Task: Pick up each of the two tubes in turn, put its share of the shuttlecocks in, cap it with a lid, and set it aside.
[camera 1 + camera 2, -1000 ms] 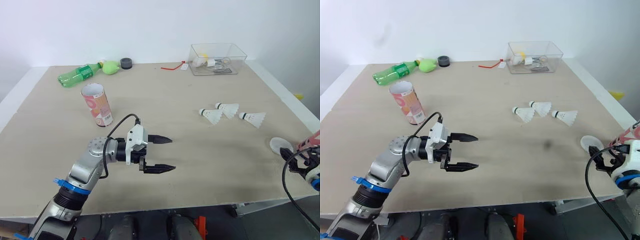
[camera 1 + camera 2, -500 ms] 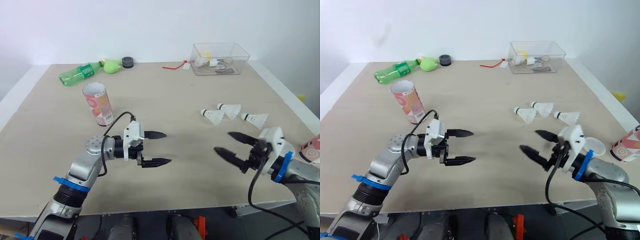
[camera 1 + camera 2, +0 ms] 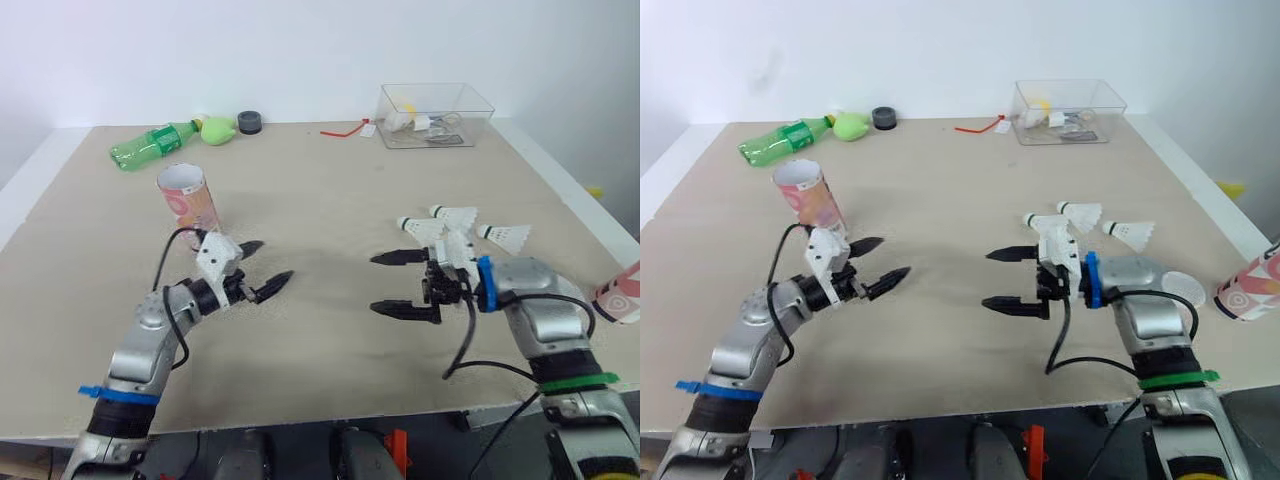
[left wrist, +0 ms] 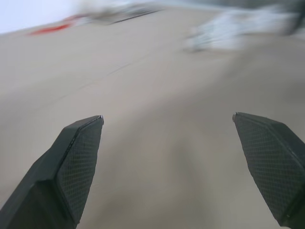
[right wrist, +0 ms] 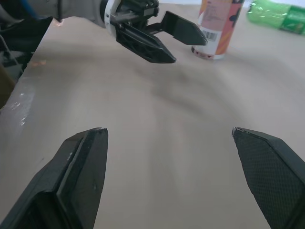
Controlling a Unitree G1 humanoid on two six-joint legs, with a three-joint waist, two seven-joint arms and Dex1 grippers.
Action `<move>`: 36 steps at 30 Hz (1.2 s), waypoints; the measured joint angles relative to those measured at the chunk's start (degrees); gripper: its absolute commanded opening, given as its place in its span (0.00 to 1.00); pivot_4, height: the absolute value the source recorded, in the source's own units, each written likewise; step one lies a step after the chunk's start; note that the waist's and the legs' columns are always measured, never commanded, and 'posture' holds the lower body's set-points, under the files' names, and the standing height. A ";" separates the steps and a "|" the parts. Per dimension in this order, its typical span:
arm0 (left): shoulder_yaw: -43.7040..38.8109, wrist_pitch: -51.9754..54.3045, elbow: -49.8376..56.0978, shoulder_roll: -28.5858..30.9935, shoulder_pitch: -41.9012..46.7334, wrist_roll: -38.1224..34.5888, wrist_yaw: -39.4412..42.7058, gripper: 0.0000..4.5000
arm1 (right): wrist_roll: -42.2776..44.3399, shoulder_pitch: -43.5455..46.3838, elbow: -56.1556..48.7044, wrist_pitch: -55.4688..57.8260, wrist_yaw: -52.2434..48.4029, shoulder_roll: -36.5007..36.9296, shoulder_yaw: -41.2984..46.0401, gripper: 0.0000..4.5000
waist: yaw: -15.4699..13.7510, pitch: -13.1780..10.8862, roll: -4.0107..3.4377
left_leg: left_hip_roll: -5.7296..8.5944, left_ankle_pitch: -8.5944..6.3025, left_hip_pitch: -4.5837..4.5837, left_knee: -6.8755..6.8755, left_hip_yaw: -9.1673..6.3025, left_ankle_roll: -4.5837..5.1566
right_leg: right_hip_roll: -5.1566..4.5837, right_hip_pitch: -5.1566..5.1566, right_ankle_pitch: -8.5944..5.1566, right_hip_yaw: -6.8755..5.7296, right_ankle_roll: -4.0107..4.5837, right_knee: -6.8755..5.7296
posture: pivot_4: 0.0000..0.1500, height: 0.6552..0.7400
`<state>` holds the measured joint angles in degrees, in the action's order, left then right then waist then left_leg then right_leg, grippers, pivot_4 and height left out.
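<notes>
Left gripper [image 3: 266, 264]: fingers spread wide, nothing between them, low over the table [image 3: 330, 190]. Pink tube [image 3: 187, 197] stands upright with its mouth open, just behind this gripper on its outer side, not touching.

Right gripper [image 3: 388, 284]: fingers also wide apart, empty. Tips point at the left gripper, bare table between the two.

Three shuttlecocks [image 3: 456, 217] lie in a loose cluster just behind the right gripper's wrist; the nearest is partly hidden by it. White lid [image 3: 1186, 285] lies flat beside the right forearm, outer side. Second tube [image 3: 1244, 294] is further out past that forearm at the table's edge, tilted and partly cut off.

Green bottle [image 3: 150, 146] and clear box [image 3: 435, 103] sit well beyond both grippers, at the far edge.
</notes>
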<state>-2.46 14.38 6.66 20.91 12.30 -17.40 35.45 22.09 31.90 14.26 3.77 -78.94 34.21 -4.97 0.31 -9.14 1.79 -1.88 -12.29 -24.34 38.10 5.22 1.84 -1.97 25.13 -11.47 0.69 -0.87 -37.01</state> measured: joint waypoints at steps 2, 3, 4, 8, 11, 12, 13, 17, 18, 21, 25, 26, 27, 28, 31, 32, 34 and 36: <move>-1.66 1.02 2.60 -0.76 -3.25 0.85 -4.87 1.00 | -0.62 2.12 2.36 -0.02 0.68 -2.17 -0.46 0.99 | -0.31 -0.01 0.01 | 0.03 -0.02 -0.03 -0.01 -0.02 -0.03 | -0.05 0.01 -0.01 -0.01 0.01 0.00 | 1.00 1.00; -2.53 1.24 3.76 -1.73 -4.48 1.23 -6.82 1.00 | -0.78 2.87 3.08 0.00 1.10 -2.94 -0.77 0.99 | -0.41 -0.01 0.01 | 0.04 -0.04 -0.03 -0.01 0.04 -0.07 | -0.08 0.03 -0.01 -0.04 0.01 0.00 | 1.00 1.00; -3.11 1.49 5.30 -2.45 -5.85 1.73 -9.09 1.00 | -1.02 3.59 3.97 0.09 1.93 -4.18 -0.94 0.99 | -0.54 -0.01 0.02 | 0.07 -0.04 -0.03 -0.01 0.03 -0.07 | -0.17 0.02 -0.01 -0.06 0.01 0.00 | 1.00 1.00; -4.21 2.37 8.86 -4.23 -8.72 3.38 -14.85 1.00 | 0.22 5.15 5.42 2.96 5.49 -8.67 -0.58 0.99 | -0.78 -0.01 0.05 | 0.11 -0.04 -0.04 0.00 0.03 -0.11 | -0.39 0.01 -0.12 -0.26 0.24 0.00 | 1.00 1.00; -5.73 2.84 8.42 -4.49 -9.35 3.80 -17.69 1.00 | 0.07 5.97 6.78 3.50 6.99 -10.59 -0.40 0.99 | -0.75 -0.01 0.05 | 0.10 -0.03 -0.04 0.01 0.05 -0.11 | -0.42 0.01 -0.09 -0.47 0.29 0.00 | 1.00 1.00; -6.28 3.01 7.93 -4.42 -9.24 3.79 -17.89 1.00 | -0.13 6.18 7.25 3.18 7.14 -10.79 -0.40 0.99 | -0.75 -0.01 0.05 | 0.10 -0.02 -0.04 0.01 0.05 -0.12 | -0.40 0.01 -0.08 -0.52 0.31 0.00 | 1.00 1.00; -6.80 3.12 6.98 -4.24 -8.80 3.79 -18.23 1.00 | -0.59 6.27 7.53 2.73 7.47 -10.91 -0.40 0.99 | -0.75 -0.01 0.05 | 0.10 -0.01 -0.03 0.01 0.05 -0.11 | -0.39 0.01 -0.08 -0.55 0.31 0.00 | 1.00 1.00; -8.19 3.49 1.62 -3.67 -4.72 3.52 -18.77 1.00 | -1.85 6.49 7.58 1.88 9.40 -12.24 -0.46 0.99 | -0.73 -0.01 0.05 | 0.08 0.01 -0.03 0.02 0.04 -0.11 | -0.33 0.02 -0.06 -0.58 0.28 -0.01 | 1.00 1.00; -8.43 3.47 -0.04 -3.43 -3.43 3.44 -18.70 1.00 | -2.25 6.58 7.61 1.68 9.83 -12.31 -0.46 0.99 | -0.72 -0.01 0.05 | 0.08 0.01 -0.03 0.02 0.04 -0.11 | -0.33 0.01 -0.05 -0.58 0.26 -0.02 | 1.00 1.00; -8.99 3.00 -5.95 -1.82 0.44 3.55 -18.43 1.00 | -3.34 7.07 8.06 0.79 11.04 -12.40 -0.42 0.99 | -0.70 0.00 0.06 | 0.08 0.02 -0.03 0.01 0.03 -0.12 | -0.32 0.01 0.05 -0.60 0.11 -0.03 | 1.00 1.00; -9.00 1.56 -14.45 -1.45 5.61 3.48 -16.22 1.00 | -4.28 7.10 8.41 0.39 12.17 -12.43 -0.39 0.99 | -0.69 0.00 0.06 | 0.10 0.01 -0.07 0.01 0.04 -0.13 | -0.34 0.03 0.05 -0.61 0.12 -0.02 | 1.00 1.00; -8.89 1.17 -16.07 -1.25 6.46 3.58 -15.81 1.00 | -4.38 7.09 8.39 0.28 12.57 -12.42 -0.39 0.99 | -0.68 -0.01 0.06 | 0.10 0.01 -0.08 0.01 0.04 -0.13 | -0.34 0.04 0.04 -0.62 0.12 -0.02 | 1.00 1.00; -8.75 0.57 -17.60 -1.00 7.17 3.79 -15.21 1.00 | -4.43 7.08 8.38 0.21 12.86 -12.37 -0.37 0.99 | -0.68 -0.01 0.06 | 0.11 0.01 -0.08 0.00 0.04 -0.13 | -0.35 0.04 0.04 -0.61 0.13 -0.02 | 1.00 1.00; -8.59 0.06 -19.30 -0.65 8.00 4.01 -14.69 1.00 | -4.45 7.06 8.36 0.16 12.97 -12.32 -0.33 0.99 | -0.67 0.00 0.06 | 0.10 0.01 -0.09 0.00 0.03 -0.13 | -0.34 0.05 0.04 -0.62 0.13 -0.02 | 1.00 1.00; -8.52 -1.65 -23.22 0.17 10.26 4.46 -13.29 1.00 | -4.70 6.99 8.33 0.12 13.38 -11.79 -0.22 0.99 | -0.67 -0.01 0.06 | 0.09 0.01 -0.09 0.00 0.01 -0.13 | -0.34 0.06 0.04 -0.64 0.14 -0.03 | 1.00 1.00; -8.52 -2.26 -24.72 0.21 11.13 4.54 -12.79 1.00 | -4.79 6.87 8.24 0.12 13.58 -11.51 -0.04 0.99 | -0.67 -0.01 0.06 | 0.09 0.01 -0.09 0.00 0.01 -0.14 | -0.35 0.05 0.04 -0.65 0.15 -0.03 | 1.00 1.00; -8.51 -3.42 -28.09 0.38 13.28 4.77 -12.24 1.00 | -4.97 6.76 8.16 0.11 14.15 -11.04 0.46 0.99 | -0.68 -0.01 0.06 | 0.10 0.01 -0.10 0.01 0.01 -0.14 | -0.35 0.05 0.05 -0.65 0.13 -0.03 | 1.00 1.00; -8.42 -4.85 -31.40 0.64 15.37 5.20 -11.23 1.00 | -4.99 6.62 7.67 0.11 14.39 -10.72 0.61 0.99 | -0.67 -0.01 0.06 | 0.10 0.01 -0.10 0.01 0.02 -0.14 | -0.35 0.05 0.05 -0.66 0.13 -0.03 | 1.00 1.00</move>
<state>-10.89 9.52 -24.74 21.55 27.66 -12.20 24.22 17.10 38.51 21.93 3.87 -64.54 23.50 -4.35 -0.36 -9.14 1.85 -1.78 -12.27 -24.45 38.11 5.24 1.70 -2.32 25.18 -11.42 0.03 -0.74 -37.03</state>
